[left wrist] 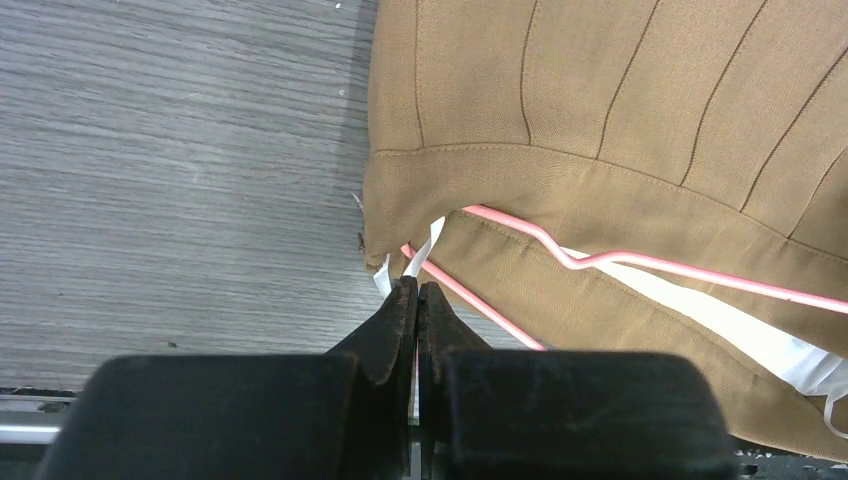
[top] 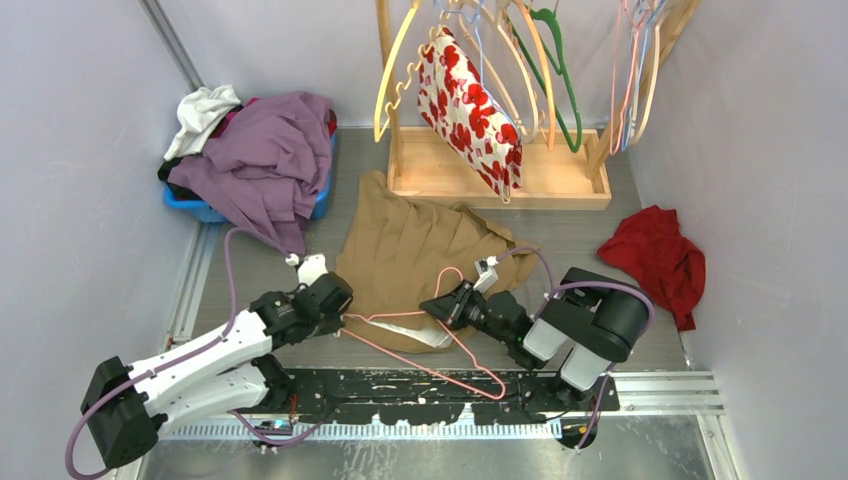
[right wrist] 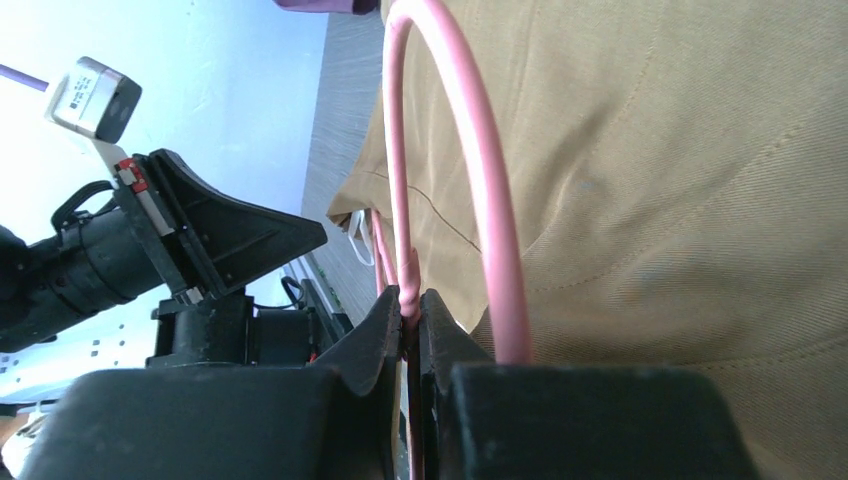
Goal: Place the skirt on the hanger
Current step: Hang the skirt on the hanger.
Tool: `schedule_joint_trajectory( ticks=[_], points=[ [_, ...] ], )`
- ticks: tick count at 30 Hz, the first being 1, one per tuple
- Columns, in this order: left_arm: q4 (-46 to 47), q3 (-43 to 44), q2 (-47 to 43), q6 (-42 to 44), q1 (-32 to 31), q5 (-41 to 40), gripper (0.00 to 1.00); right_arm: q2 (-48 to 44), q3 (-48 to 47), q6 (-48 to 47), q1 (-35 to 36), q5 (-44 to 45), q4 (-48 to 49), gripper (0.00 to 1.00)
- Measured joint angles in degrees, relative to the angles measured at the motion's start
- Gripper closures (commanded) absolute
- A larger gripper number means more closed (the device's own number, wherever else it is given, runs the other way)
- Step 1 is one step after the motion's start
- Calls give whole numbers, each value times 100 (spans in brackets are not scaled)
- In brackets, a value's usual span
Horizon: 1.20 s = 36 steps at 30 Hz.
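right end effector (right wrist: 412, 305) pinching the pink hanger (right wrist: 478, 150) at its neck. left end effector (left wrist: 417, 290) pressed together at the waistband corner. tan skirt (top: 400, 250) flat on the worktop, waistband towards the arms, hanger running along it between both.

Hanger (right wrist: 488, 200): one tip was tucked under the skirt (top: 400, 250) waistband, so that bit was hidden in the top and left wrist views. Left gripper (left wrist: 418, 290) tips met right at the pink wire and a white loop (left wrist: 383, 278); couldn't tell which, if either, was pinched. The right wrist frame edge cut off the hook's top, the rack (top: 560, 198) top was cropped too, and the blue basket (top: 195, 208) was mostly buried under the purple garment (top: 265, 150).
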State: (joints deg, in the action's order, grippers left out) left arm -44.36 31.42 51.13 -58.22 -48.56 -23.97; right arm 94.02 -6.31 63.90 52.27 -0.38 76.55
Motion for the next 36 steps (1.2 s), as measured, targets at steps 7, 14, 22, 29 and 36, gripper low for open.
schedule_joint_trajectory(
  ticks=[7, 14, 22, 29, 36],
  points=[
    [96, -55, 0, 2, 63, 44, 100, -111, -46, -7, -2, -116, 175, 99],
    [127, -155, -13, -7, 122, 76, 100, -142, -122, -31, -2, -177, 186, 99],
    [142, -511, -44, -120, 190, 74, 100, -223, -136, -35, 0, -221, 160, 99],
    [269, -686, 33, -144, 345, 55, 100, -304, -146, -33, -2, -269, 142, 99],
    [435, -855, -55, -142, 549, 55, 100, -376, -153, -28, -2, -280, 140, 99]
  ],
)
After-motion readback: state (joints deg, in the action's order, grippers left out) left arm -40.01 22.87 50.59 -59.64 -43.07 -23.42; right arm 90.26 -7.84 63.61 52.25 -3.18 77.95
